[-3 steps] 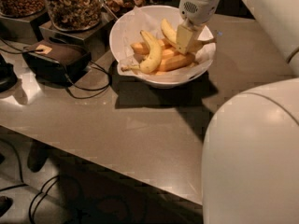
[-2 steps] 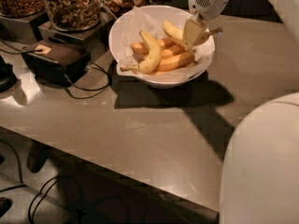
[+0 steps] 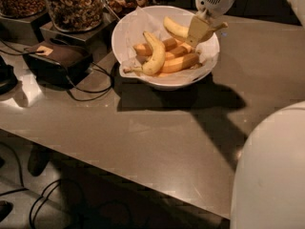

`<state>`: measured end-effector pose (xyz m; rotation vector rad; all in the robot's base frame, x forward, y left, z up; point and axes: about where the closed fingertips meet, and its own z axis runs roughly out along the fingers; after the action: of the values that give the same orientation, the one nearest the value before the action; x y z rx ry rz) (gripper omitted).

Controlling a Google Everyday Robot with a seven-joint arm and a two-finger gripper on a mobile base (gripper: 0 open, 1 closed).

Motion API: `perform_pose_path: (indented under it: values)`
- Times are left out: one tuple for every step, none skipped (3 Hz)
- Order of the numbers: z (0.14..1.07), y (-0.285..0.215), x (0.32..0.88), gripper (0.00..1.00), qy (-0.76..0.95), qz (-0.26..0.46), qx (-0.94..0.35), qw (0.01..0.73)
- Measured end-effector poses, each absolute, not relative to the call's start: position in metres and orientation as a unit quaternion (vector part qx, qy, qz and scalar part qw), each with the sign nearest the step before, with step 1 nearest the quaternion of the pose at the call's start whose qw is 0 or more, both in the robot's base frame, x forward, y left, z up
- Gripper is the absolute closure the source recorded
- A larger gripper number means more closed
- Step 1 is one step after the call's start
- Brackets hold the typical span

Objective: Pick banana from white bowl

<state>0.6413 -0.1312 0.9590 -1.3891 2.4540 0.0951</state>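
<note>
At the near right, the rounded white body of the robot point(image 3: 271, 175) fills the corner. It takes less of the view than one second ago, when it reached further to the left. The grey-brown table point(image 3: 143, 137) runs from the near edge to the far side, and a dark shadow lies on it just in front of the white bowl point(image 3: 125, 32).

The bowl stands on the far middle part of the table, in the same place as before, lined with crinkled paper point(image 3: 143, 18). On its near left side lies a slim yellow banana point(image 3: 155, 56) with a long thin stem. Beside it, to the right, lie the orange-toned bananas point(image 3: 180, 61).

At the far right of the bowl, the gripper point(image 3: 198, 32) comes down from above with its jaws clamped on the banana point(image 3: 174, 27) near the stem end. The short stem sticks out to the right of the fingers. The gripper is a little higher than one second ago, and the banana is with it above the orange ones. It cannot be told whether the banana touches them.

To the left of the bowl sits a black device point(image 3: 57, 56) with cables point(image 3: 90, 92). Behind it, at the far left, stand glass jars point(image 3: 76, 4) of nuts.
</note>
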Motion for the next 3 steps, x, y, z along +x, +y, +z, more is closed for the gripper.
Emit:
perform_pose_path:
  values:
    - [0.972,-0.140,0.621,1.00,0.858,0.043,-0.486,0.161]
    - [0.982,-0.162,0.601,1.00,0.865,0.045,-0.468,0.173]
    - [0.982,-0.161,0.604,1.00,0.865,0.044,-0.468,0.178]
